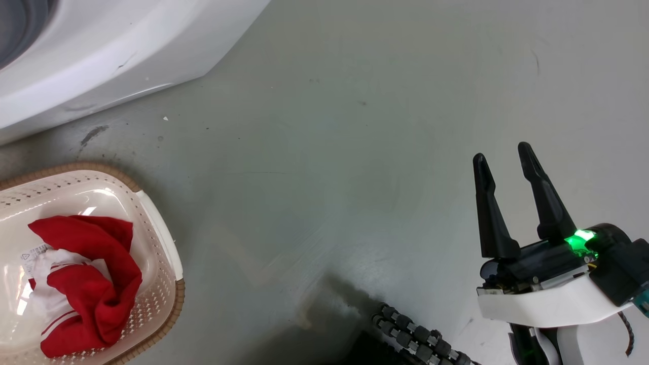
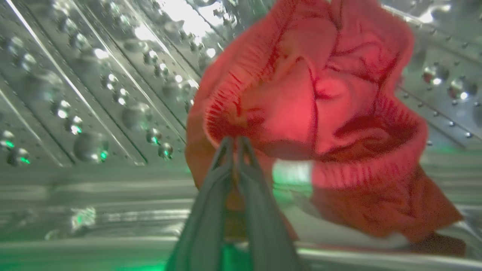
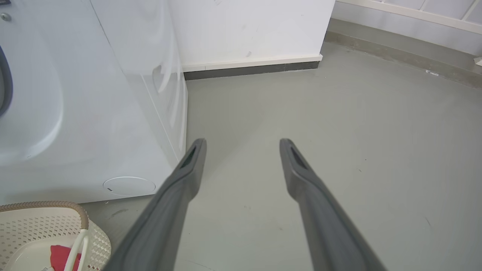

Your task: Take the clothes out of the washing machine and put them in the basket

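**One load in the basket, another in our grip inside the drum**

We judge the task partly done. A crumpled heap of red and white clothes [image 1: 96, 274] already lies in the basket [image 1: 158, 228], which stands on the grey floor [image 1: 329, 152] just in front of the washing machine [image 1: 101, 50].

Our left gripper [image 2: 235, 141] is inside the drum [image 2: 94, 94], its two fingers pressed together on a fold of a red garment [image 2: 320, 94]. That piece has yet to be drawn out and dropped into the basket. We cannot tell whether more lies behind it.

Our right gripper [image 1: 502, 152] hovers over bare floor, fingers spread and empty.

The garment is soft and rumpled, with a ribbed hem. The drum is shiny dimpled steel. The basket is cream perforated plastic under a brown woven-look rim.
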Motion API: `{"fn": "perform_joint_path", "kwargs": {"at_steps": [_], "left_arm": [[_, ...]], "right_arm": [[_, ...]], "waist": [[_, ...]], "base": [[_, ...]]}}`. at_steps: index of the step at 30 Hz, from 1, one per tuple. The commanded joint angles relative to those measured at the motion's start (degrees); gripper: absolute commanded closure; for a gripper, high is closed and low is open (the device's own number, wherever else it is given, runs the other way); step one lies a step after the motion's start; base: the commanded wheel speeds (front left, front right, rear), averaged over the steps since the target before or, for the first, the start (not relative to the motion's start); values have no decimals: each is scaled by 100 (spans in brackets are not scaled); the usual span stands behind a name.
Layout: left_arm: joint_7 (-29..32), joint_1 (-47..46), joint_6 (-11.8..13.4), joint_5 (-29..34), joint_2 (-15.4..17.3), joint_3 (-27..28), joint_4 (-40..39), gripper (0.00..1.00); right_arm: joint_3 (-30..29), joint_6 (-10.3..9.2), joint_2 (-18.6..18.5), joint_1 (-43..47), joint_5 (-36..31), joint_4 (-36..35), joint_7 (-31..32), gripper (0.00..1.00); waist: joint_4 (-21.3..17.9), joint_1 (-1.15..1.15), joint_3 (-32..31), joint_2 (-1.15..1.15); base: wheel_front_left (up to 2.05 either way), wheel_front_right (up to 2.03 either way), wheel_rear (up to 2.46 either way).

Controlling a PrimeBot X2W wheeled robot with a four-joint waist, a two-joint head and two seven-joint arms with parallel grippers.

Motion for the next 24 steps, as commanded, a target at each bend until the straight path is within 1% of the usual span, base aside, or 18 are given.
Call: {"fn": "perform_joint_path", "kwargs": {"at_steps": [1, 4, 11, 16, 19, 24], "left_arm": [[-140, 19, -24, 18, 57, 12, -13, 100], [-553, -109, -108, 41, 106, -8, 3, 100], [-1647, -400, -188, 79, 153, -4, 181, 100], [-2211, -505, -281, -31, 139, 38, 387, 100], [-2618, -431, -325, -168, 97, 143, 491, 100], [-3397, 13, -390, -441, 52, 386, 713, 100]], "right_arm": [[11, -6, 6, 38, -4, -25, -8, 0], [34, -6, 6, 13, 23, -4, -8, 0], [98, -6, 7, -125, 98, 68, -8, 0], [144, -6, 6, -227, 103, 113, -8, 0], [160, -6, 6, -324, 145, 93, -8, 0], [198, -5, 6, -517, 121, 206, -8, 0]], "waist": [[-7, 0, 1, 0], [-25, 0, -11, 0], [-52, 0, -49, 0], [-65, 0, -120, 0], [-85, 0, -183, 0], [-119, 0, -446, 0]], "base": [[0, 0, 0], [0, 0, 0], [0, 0, 0], [0, 0, 0], [0, 0, 0], [0, 0, 0]]}}
